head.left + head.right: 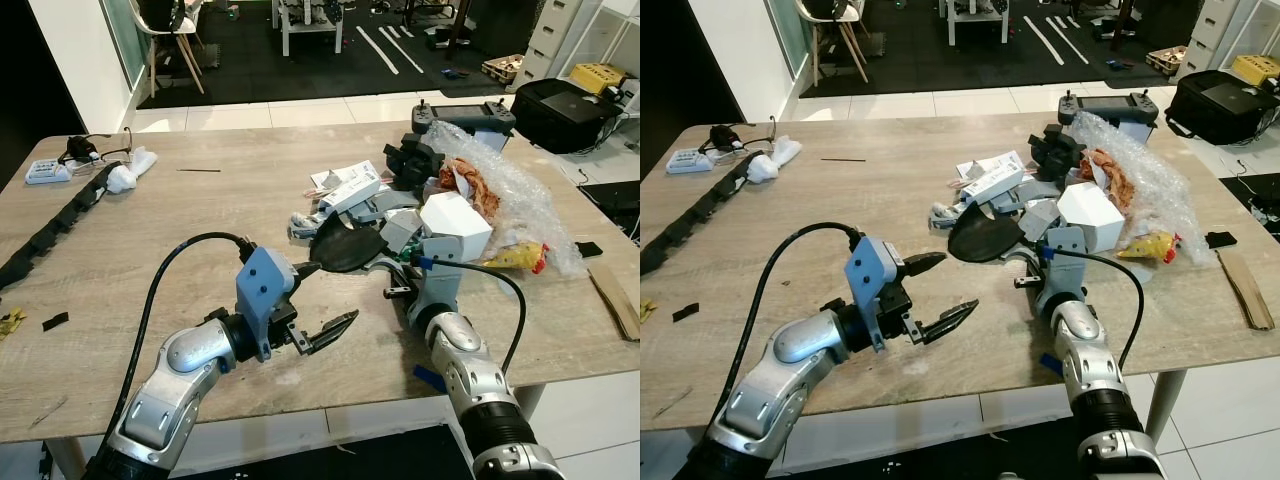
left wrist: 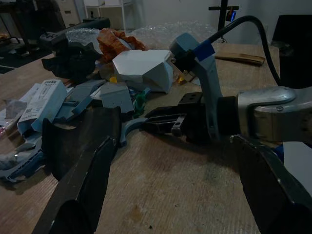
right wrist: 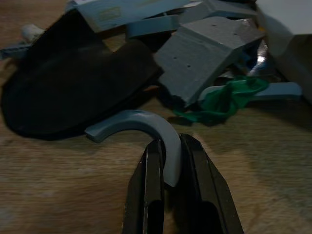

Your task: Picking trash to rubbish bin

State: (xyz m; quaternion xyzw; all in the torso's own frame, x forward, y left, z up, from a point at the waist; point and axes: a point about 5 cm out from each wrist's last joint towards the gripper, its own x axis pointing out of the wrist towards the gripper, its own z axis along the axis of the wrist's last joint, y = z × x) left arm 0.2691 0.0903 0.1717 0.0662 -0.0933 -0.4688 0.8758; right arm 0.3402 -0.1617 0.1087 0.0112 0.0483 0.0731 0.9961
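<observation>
My right gripper (image 3: 170, 161) pinches a curved grey plastic piece (image 3: 141, 129) on the wooden table (image 1: 230, 210), beside the trash pile (image 1: 420, 205) (dim view, perhaps a hook). My left gripper (image 1: 325, 300) hovers spread nearby.

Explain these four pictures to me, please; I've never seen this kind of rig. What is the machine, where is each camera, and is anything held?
This is a humanoid robot with two silver arms. Two pictures come from its head, looking down at a wooden table; the two dark ones come from cameras on its wrists. A pile of trash lies on the table: grey plastic pieces, a white box, bubble wrap, a dark flat piece. The right gripper is shut on a curved grey plastic piece at the pile's near edge. The left gripper hovers open beside it, holding nothing.
</observation>
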